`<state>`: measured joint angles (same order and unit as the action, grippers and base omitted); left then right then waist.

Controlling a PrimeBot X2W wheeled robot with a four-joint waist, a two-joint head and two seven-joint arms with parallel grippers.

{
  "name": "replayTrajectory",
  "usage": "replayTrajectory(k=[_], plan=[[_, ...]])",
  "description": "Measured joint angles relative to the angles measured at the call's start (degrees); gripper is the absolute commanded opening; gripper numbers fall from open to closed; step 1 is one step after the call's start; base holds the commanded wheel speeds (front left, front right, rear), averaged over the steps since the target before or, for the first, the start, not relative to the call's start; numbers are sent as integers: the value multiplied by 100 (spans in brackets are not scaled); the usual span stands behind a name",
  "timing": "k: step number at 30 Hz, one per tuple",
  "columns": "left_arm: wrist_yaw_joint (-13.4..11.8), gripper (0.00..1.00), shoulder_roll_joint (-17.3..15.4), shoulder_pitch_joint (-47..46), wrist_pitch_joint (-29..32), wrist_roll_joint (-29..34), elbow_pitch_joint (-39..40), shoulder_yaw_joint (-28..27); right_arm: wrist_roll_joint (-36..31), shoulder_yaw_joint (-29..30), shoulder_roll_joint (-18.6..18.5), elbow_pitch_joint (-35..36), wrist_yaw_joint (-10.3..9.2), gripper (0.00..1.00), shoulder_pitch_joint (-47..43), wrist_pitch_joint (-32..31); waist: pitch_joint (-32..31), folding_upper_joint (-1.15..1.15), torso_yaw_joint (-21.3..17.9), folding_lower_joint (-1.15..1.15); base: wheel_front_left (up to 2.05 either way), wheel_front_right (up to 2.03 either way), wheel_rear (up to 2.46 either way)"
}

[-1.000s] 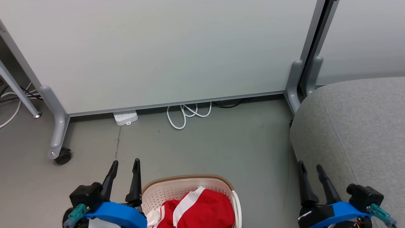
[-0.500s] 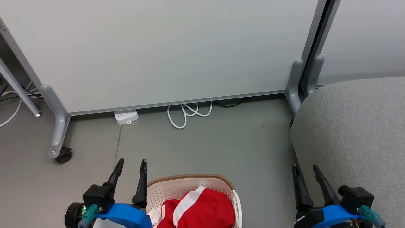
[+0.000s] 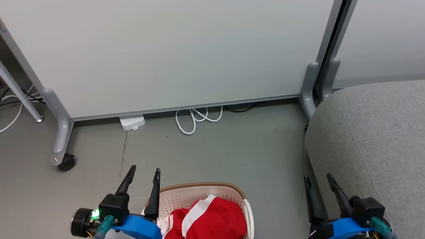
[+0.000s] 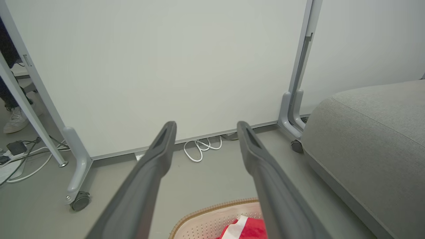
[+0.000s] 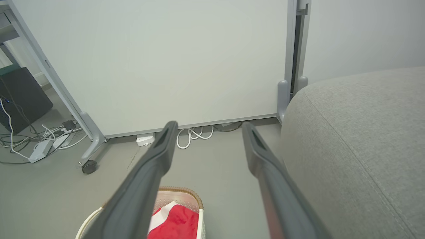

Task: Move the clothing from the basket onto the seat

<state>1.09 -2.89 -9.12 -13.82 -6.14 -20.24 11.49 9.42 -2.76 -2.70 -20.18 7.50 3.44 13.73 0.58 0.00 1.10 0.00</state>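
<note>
Red clothing [image 3: 212, 219] with a white stripe fills the cream perforated basket [image 3: 186, 196], which stands on the floor at the bottom middle of the head view. My left gripper [image 3: 144, 172] is open, just left of the basket's rim, empty. At the lower right my right gripper [image 3: 318, 177] stands open and empty beside the grey seat [image 3: 375, 132]. The left wrist view has the basket [image 4: 206, 222] and the clothing [image 4: 247, 227] at the bottom and the seat [image 4: 372, 132] to the right of the open left gripper [image 4: 206, 124]. The right wrist view holds the basket [image 5: 181, 192] and clothing [image 5: 176, 222] at the lower left, and the seat [image 5: 358, 132] to the right of the open right gripper.
A pale partition panel [image 3: 166, 49] on grey legs with a castor [image 3: 66, 163] stands behind. A white power strip [image 3: 132, 122] and coiled white cable [image 3: 197, 119] lie at its foot. More cables and adapters [image 5: 43, 142] lie at the left. Someone's shoe [image 4: 15, 119] shows beyond the panel.
My left gripper has shifted right, closer to the basket's rim. My right gripper has moved slightly left and lower in the head view. Both stay open.
</note>
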Motion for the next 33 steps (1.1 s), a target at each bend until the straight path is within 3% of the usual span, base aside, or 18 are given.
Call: replayTrajectory(k=[12,33], plan=[[9,100,-4,-13,-121,374,-242,31,-467,34,-3,-162,0,100,3,121,-20,0,7,0,0,0,0],[104,100,4,-154,-124,280,-602,-12,-478,87,-7,-300,0,100,65,125,82,0,-8,0,0,0,0]])
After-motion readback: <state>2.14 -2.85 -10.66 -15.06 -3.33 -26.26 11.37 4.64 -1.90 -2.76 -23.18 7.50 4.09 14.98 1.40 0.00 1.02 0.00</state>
